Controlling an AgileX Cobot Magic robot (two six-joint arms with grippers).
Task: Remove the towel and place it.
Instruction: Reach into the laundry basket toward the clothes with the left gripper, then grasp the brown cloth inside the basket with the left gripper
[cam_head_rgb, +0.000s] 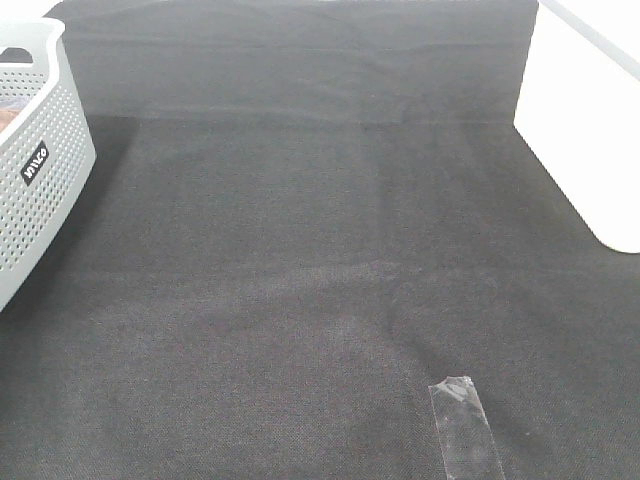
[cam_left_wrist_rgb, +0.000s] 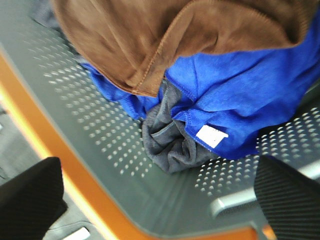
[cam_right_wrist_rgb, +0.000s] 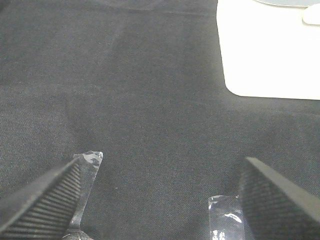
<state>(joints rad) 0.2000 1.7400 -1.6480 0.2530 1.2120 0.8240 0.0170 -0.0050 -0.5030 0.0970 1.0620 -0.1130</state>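
The left gripper is wide open and holds nothing. Its two fingers stand far apart over the perforated floor of the grey basket. Just ahead of it lies a dark grey cloth, then a blue cloth with a small white tag. Further ahead, the brown towel rests on top of the blue cloth. The right gripper is also open and empty, over the black table cover, with a piece of clear tape just beside one finger.

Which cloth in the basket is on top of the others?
The brown towel. Its stitched edge lies over the blue cloth, and the dark grey cloth only peeks out beside the blue one.
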